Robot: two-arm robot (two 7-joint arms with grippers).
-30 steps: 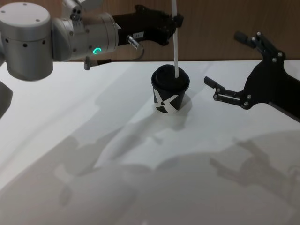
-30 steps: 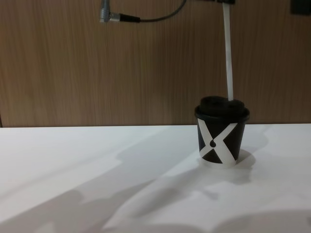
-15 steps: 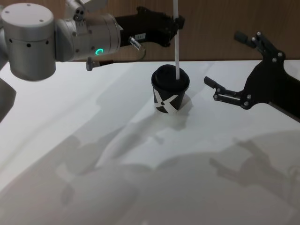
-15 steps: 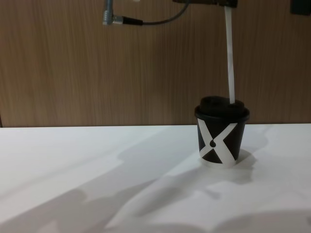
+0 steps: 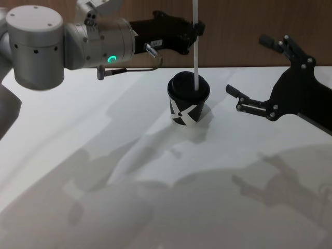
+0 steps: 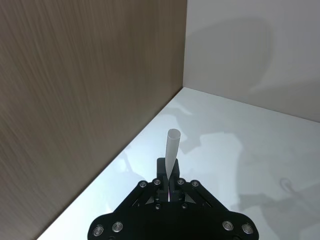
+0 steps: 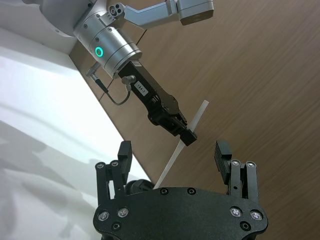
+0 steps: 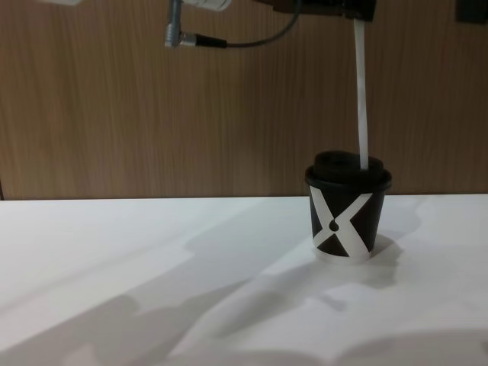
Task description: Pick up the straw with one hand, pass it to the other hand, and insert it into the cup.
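Observation:
The black cup (image 5: 187, 104) with a white X and a domed lid stands upright near the table's far middle, also in the chest view (image 8: 347, 217). The white straw (image 5: 196, 52) stands upright above it, its lower end meeting the lid's top right of the middle. My left gripper (image 5: 194, 27) is shut on the straw high up, reaching in from the left. The chest view has the straw (image 8: 361, 91) hanging from that gripper (image 8: 357, 11). In the left wrist view the straw (image 6: 171, 150) sticks out between the fingers. My right gripper (image 5: 245, 64) stands open to the right of the cup, holding nothing.
A dark cable with a metal plug (image 8: 183, 35) hangs from the left wrist, above and left of the cup. A wooden wall (image 8: 114, 114) runs close behind the white table (image 5: 155, 181). The right wrist view has the left gripper (image 7: 184, 134) pinching the straw (image 7: 192, 125).
The left arm has sunk a little, bringing the straw slightly lower onto the cup's lid. The right arm has not moved.

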